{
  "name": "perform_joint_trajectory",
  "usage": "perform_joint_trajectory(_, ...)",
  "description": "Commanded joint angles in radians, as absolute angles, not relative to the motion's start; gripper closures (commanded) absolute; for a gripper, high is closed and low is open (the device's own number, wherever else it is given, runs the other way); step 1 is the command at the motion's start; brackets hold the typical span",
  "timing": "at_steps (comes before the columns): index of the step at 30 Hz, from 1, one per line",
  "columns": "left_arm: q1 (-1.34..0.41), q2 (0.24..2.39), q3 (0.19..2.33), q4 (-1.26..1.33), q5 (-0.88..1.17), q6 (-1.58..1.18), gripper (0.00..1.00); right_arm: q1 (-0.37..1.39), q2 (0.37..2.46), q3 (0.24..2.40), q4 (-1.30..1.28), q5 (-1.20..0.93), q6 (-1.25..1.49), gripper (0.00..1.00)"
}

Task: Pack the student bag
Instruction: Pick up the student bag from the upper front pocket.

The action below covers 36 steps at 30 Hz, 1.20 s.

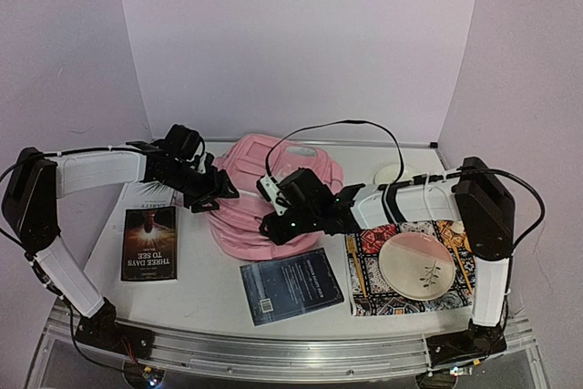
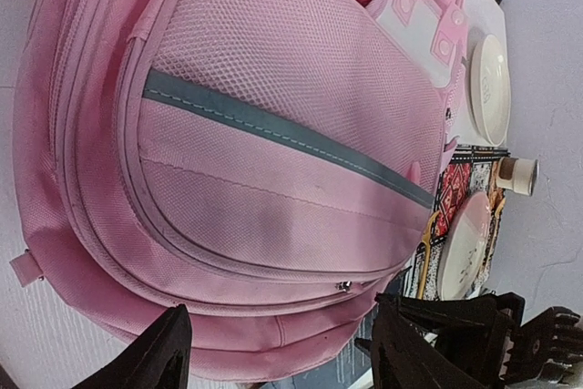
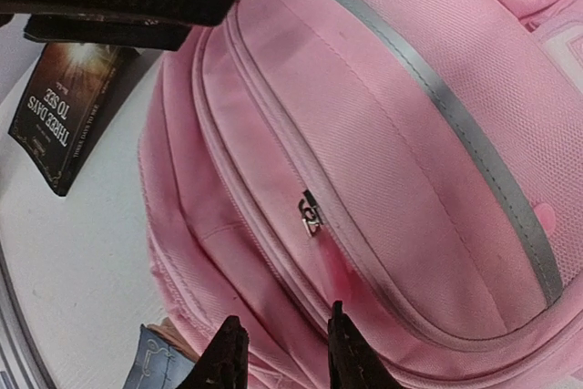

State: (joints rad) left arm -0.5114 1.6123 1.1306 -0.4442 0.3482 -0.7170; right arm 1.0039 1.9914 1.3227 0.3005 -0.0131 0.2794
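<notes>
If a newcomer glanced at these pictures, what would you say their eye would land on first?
The big pink backpack lying mid-table grabs attention first, with the left arm and right arm reaching toward it from either side. Next come the plate on a patterned mat at the right and the dark book at the left.

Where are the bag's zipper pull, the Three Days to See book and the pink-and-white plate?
zipper pull point(image 3: 311, 213): right wrist view, its metal tab.
Three Days to See book point(image 1: 150, 241): top external view, middle of cover.
pink-and-white plate point(image 1: 405, 257): top external view, bare face beside the sprig.
</notes>
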Motion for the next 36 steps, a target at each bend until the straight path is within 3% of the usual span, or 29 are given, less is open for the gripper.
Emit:
perform_joint_trajectory(1,-0.514,1.613,1.123,-0.425,0.368,-0.732,0.31,1.008,2.021,1.390,0.278,0.066,0.262,0.70)
perform_joint_trajectory(14,-0.522,1.617,1.096,-0.410,0.388,-0.744,0.31,1.014,2.124,1.465,0.258,0.091,0.239,0.75)
perform_joint_trajectory(30,-0.535,1.667,1.068,-0.400,0.366,-0.729,0.31,1.017,2.127,1.384,0.204,0.195,0.179,0.77)
perform_joint_trajectory(36,-0.535,1.680,1.078,-0.398,0.364,-0.727,0.31,1.018,2.106,1.386,0.193,0.174,0.167,0.94)
